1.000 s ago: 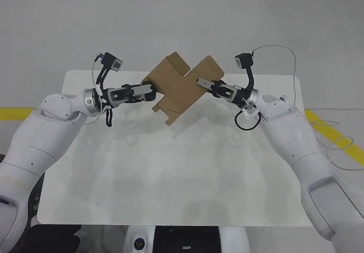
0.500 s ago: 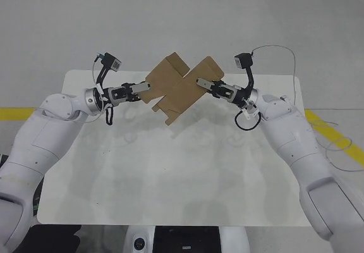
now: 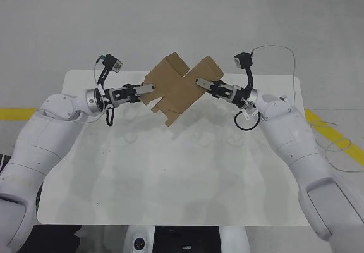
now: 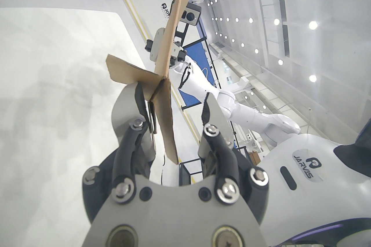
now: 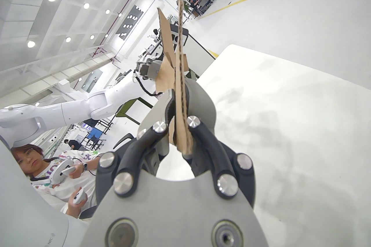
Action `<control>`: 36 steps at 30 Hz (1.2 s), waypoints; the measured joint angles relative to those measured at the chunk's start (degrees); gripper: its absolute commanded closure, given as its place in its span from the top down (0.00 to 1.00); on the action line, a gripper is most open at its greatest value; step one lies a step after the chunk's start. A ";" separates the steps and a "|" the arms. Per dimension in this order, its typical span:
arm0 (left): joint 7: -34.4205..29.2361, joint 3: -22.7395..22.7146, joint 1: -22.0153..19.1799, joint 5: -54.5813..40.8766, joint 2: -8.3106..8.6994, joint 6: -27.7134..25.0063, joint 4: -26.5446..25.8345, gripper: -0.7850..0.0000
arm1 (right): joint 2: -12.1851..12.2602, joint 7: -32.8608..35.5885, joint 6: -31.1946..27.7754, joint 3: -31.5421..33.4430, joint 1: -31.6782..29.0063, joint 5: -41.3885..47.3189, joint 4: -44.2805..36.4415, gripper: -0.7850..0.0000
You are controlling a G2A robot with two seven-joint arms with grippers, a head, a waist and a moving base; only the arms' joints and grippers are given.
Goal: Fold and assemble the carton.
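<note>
A flat brown carton (image 3: 179, 85) with several flaps is held in the air over the table's far edge, between both arms. My right gripper (image 3: 201, 82) grips its right-hand panel; in the right wrist view the gripper (image 5: 183, 99) is shut on the carton's edge (image 5: 181, 77). At the carton's left corner is my left gripper (image 3: 145, 90). The left wrist view shows this gripper (image 4: 171, 97) open, with a carton flap (image 4: 165, 115) standing between its fingers, close to one finger (image 4: 136, 103) and apart from the other (image 4: 213, 115).
The white table (image 3: 169, 177) lies bare below the carton, with rounded corners and grey floor beyond its far edge. A yellow floor line (image 3: 5, 114) runs past both sides.
My left gripper has moved slightly to the right at the carton's corner. The carton and the right gripper have hardly moved.
</note>
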 measured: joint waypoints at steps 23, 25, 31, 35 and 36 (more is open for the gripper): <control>1.85 -2.78 1.32 7.01 -1.43 1.38 0.12 0.00 | -0.35 0.00 0.00 1.19 0.03 -1.70 1.13 0.00; 1.88 -2.99 1.44 7.30 -1.56 1.62 0.19 0.00 | -0.38 0.00 0.00 1.25 0.01 -1.77 1.18 0.00; 1.67 -3.73 1.68 7.67 -1.91 2.11 0.27 0.00 | -0.44 0.00 0.00 1.27 -0.18 -1.90 1.17 1.00; 1.04 -4.60 1.67 7.61 -2.01 1.85 0.31 0.00 | -0.24 0.01 0.00 0.99 -0.13 -1.98 1.59 1.00; 0.82 -4.84 1.63 7.68 -2.01 1.67 0.31 0.00 | -0.07 0.01 0.00 1.04 -0.03 -2.29 1.75 1.00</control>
